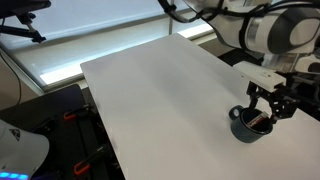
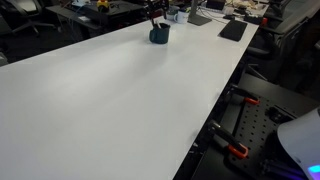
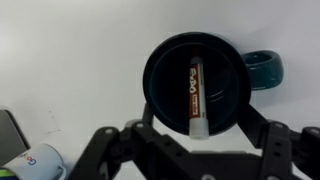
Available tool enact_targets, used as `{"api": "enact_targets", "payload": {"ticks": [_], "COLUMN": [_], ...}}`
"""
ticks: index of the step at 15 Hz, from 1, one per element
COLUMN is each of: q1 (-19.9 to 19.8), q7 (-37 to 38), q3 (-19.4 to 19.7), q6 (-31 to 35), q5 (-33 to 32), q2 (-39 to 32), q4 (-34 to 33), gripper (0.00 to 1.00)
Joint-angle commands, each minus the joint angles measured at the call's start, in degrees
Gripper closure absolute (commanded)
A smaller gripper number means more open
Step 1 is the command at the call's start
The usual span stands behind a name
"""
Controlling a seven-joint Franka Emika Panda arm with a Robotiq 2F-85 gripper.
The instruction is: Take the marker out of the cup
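The dark blue-grey cup [image 3: 195, 85] stands on the white table [image 3: 70, 60] and fills the middle of the wrist view. The reddish-orange marker [image 3: 196, 90] lies inside it, its pale end [image 3: 198, 128] leaning against the near rim. My gripper [image 3: 197, 118] is open, directly above the cup, with one finger on each side of it. In both exterior views the cup [image 1: 243, 126] [image 2: 159, 36] sits near a table end with the gripper [image 1: 268, 108] [image 2: 154, 16] just over it. A bit of the marker [image 1: 262, 121] shows at the rim.
The cup's teal round handle sticks out at its side. A white and blue item [image 3: 35, 160] and a dark flat thing [image 3: 8, 130] lie at the wrist view's lower left. A dark keyboard [image 2: 233, 30] lies near the table's far edge.
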State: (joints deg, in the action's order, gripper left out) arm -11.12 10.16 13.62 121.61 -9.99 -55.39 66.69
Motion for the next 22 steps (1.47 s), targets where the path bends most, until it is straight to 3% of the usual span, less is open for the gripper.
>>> {"api": "enact_targets", "payload": {"ticks": [1,2,3,22], "q1": [-0.08,-0.08,-0.06,-1.21], "q7": [-0.75,-1.15,-1.19,-3.70], "q3": [-0.08,-0.22,-0.30,-1.44], "q6": [-0.29,-0.30,-0.31,-1.56], "q5": [0.08,0.08,0.10,0.93], "q2": [-0.24,-0.27,-0.30,-1.11], "q4": [-0.39,-0.38,-0.38,-2.30], "gripper": [0.09,0.01,0.00,0.00]}}
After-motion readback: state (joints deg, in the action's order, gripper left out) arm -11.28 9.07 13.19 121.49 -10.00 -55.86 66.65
